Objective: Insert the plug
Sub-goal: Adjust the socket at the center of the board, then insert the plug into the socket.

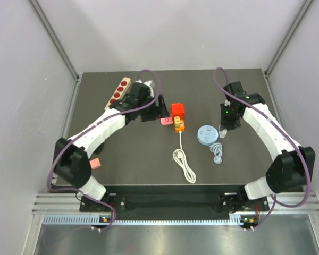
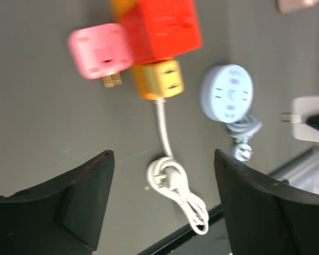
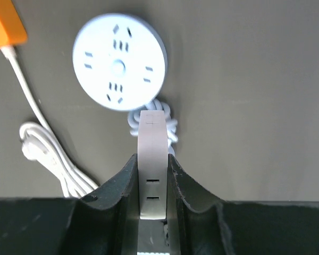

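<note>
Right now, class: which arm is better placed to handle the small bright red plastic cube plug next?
Left. The left gripper is open, empty and faces the red cube plug close ahead. The right gripper is shut on a white plastic block, over by the round pale-blue socket.

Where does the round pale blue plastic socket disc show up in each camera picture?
Top external: right of centre, the round pale blue socket disc.
Left wrist: right of middle.
Right wrist: upper left.
Shared landmark: the coiled white cord, lower left of it in all three.
</note>
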Controlling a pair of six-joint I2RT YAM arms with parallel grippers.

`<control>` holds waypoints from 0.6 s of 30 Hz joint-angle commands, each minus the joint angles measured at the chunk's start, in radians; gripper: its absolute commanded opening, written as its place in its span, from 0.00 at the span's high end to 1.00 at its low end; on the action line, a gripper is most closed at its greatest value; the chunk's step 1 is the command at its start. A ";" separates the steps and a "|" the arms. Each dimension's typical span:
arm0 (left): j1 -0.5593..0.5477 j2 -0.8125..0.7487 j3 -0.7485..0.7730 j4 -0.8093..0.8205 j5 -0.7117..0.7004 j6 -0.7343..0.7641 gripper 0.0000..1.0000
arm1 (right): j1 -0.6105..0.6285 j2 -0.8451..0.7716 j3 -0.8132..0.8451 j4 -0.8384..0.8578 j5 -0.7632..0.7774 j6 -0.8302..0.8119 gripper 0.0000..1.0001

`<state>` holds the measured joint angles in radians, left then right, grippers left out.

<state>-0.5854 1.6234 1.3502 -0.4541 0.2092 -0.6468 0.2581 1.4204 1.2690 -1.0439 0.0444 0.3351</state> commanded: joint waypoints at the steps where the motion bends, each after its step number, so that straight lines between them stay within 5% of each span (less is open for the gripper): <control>1: 0.030 -0.106 -0.069 -0.096 -0.033 0.123 0.18 | 0.041 0.061 0.118 -0.062 0.097 0.041 1.00; 8: 0.030 -0.198 -0.111 -0.166 0.102 0.168 0.10 | 0.078 0.190 0.205 -0.074 0.147 0.154 1.00; 18: 0.030 -0.309 -0.223 -0.107 0.050 0.202 0.10 | 0.092 0.227 0.124 0.024 0.206 0.249 1.00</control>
<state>-0.5571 1.3479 1.1507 -0.6025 0.2626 -0.4706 0.3386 1.6638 1.4094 -1.0767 0.1978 0.5331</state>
